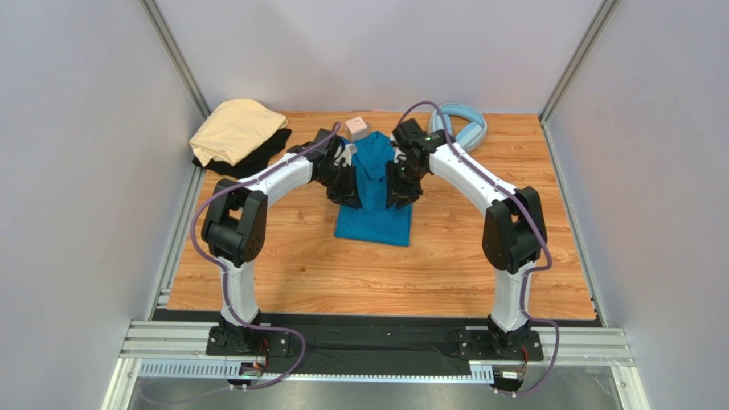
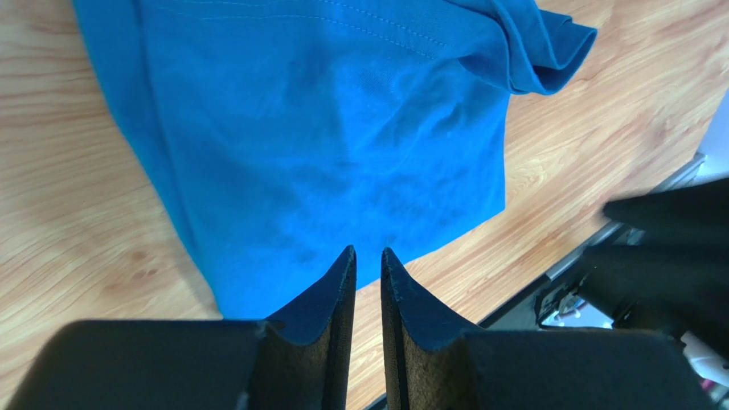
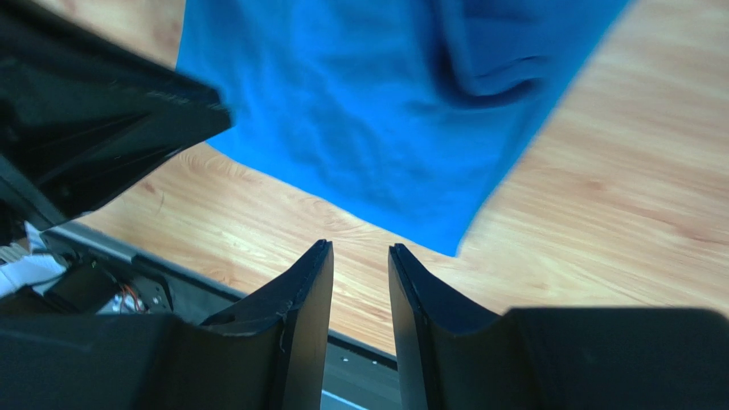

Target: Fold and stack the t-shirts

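Looking from the top camera, the teal-blue t-shirt [image 1: 374, 218] lies as a narrow folded strip in the middle of the table [image 1: 299, 273], with the left gripper [image 1: 346, 192] and right gripper [image 1: 400, 195] over its two sides. The pale tan t-shirt [image 1: 235, 128] rests on the black t-shirt [image 1: 265, 152] at the far left corner. In the left wrist view the fingers [image 2: 329, 307] stand slightly apart, holding nothing, above the shirt's edge. In the right wrist view the fingers [image 3: 299, 307] are a little wider, also without cloth between them.
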You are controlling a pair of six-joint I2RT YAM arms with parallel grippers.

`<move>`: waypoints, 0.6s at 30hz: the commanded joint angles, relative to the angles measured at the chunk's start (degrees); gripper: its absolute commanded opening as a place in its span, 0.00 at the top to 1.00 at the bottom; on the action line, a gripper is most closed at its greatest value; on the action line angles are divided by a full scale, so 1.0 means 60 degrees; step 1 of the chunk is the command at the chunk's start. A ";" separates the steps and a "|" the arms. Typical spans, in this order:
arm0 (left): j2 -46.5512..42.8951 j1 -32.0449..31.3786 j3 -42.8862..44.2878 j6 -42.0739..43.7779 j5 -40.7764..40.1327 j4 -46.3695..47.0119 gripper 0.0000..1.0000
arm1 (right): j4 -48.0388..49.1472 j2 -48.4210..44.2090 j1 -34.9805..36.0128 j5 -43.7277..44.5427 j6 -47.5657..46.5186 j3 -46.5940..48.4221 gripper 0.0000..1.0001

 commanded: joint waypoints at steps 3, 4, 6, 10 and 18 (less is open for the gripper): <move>0.0518 -0.0294 0.0055 0.0033 0.0187 0.0537 0.78 | 0.0890 0.1310 0.0517 -0.0436 0.0315 0.0187 0.67; 0.0591 -0.0352 -0.0018 0.0061 0.0172 0.0567 0.79 | 0.0730 0.1559 0.0517 -0.0305 0.0257 0.0420 0.67; 0.0665 -0.0411 -0.0106 0.0120 0.0143 0.0625 0.80 | 0.0452 0.2362 0.0473 0.0076 -0.0065 0.1357 0.69; 0.0695 -0.0470 -0.0589 0.0208 0.0070 0.0640 0.81 | -0.0266 0.3230 0.0283 0.0721 -0.0271 0.2663 0.71; 0.0254 -0.0470 -0.1629 -0.0099 0.0245 0.0845 0.82 | -0.0399 0.3656 -0.0830 0.1102 -0.0257 0.3059 0.71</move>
